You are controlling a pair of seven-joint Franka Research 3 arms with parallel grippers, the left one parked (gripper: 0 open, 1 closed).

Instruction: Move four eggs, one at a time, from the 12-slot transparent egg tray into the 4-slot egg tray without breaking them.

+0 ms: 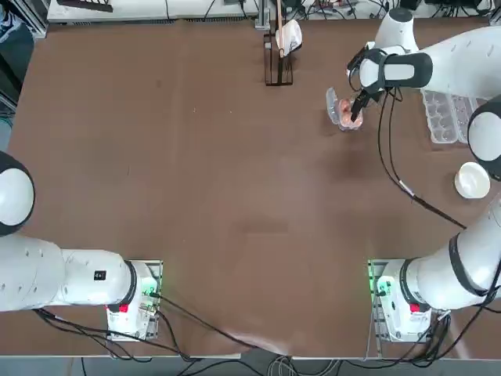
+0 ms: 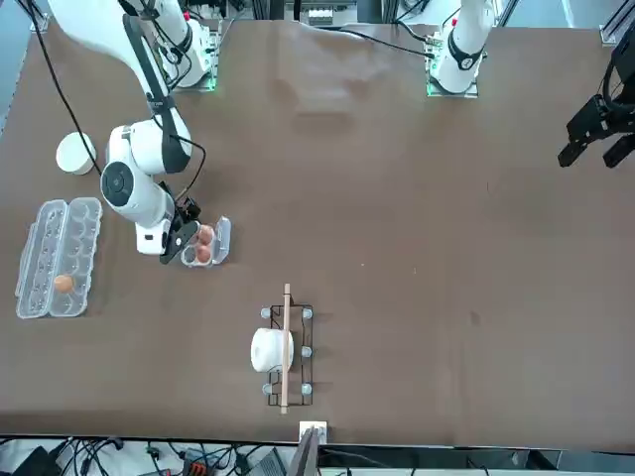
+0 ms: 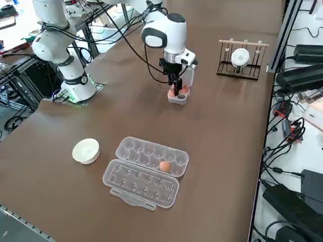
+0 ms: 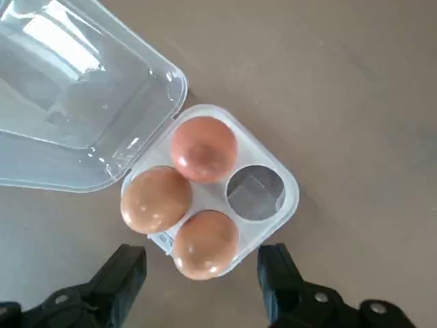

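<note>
while the right gripper (image 4: 203, 273) hangs spread, empty, over the 4-slot egg tray (image 4: 287, 205) | last egg (image 3: 164, 166): brittle, smooth | pinch its sides gently

Top cam looks straight down on the counter (image 1: 235, 196), arm bases along the bottom edge. Front cam faces back from across it. Side cam sits raised, looking diagonally. Wrist cam hangs close over the 4-slot egg tray (image 4: 225, 191), which the other three views share from farther off.
</note>
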